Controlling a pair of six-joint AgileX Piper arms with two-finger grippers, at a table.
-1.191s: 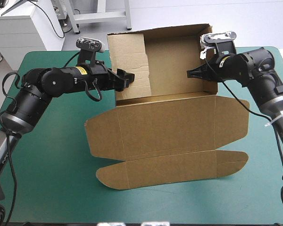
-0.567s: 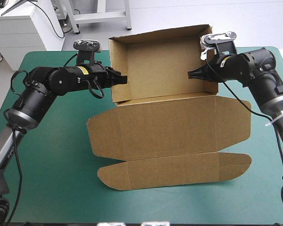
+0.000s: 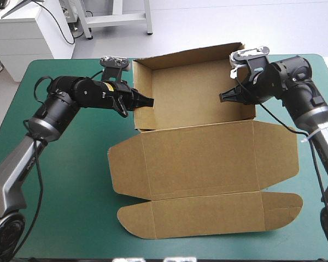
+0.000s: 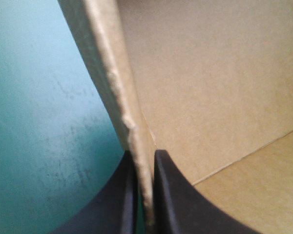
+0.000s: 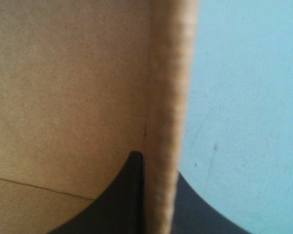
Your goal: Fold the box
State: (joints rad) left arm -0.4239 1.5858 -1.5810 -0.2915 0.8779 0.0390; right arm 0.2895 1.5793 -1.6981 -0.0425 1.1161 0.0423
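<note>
Box of brown cut board (image 3: 202, 158) is held up mid-table and toward 12 o'clock above the teal-green table cover (image 3: 65, 180), as an open tray with its lid spread flat. The tray's walls rise at the 12 o'clock end. The lid, with a side flap at each end and a long rounded front flap, spreads flat from the tray toward 6 o'clock and stops short of the table's 6 o'clock edge. At the tray's upright 9 o'clock wall, the left gripper of two broad black curved fingers (image 3: 146, 101) is clamped almost closed on the board, near the corner where that wall meets the lid. In the left wrist view the wall's pale raw edge runs up from the left gripper (image 4: 144, 161). One finger (image 4: 171, 195) lies inside the tray against the brown inner face of the box (image 4: 210, 87), where a crease divides two panels. The other finger is on the outer side, over the teal-green cover (image 4: 39, 122). At the 3 o'clock wall, the right gripper of the same black finned kind (image 3: 225, 96) reaches over the rim with its tip inside the tray. In the right wrist view that wall's thick edge stands between the nearly closed fingers (image 5: 127, 195) of the right gripper (image 5: 157, 165), with the inner face of the box (image 5: 63, 87) on one side and the cover (image 5: 244, 97) on the other. The left arm (image 3: 71, 101) comes in from 9 o'clock and the right arm (image 3: 295, 87) from 3 o'clock.
</note>
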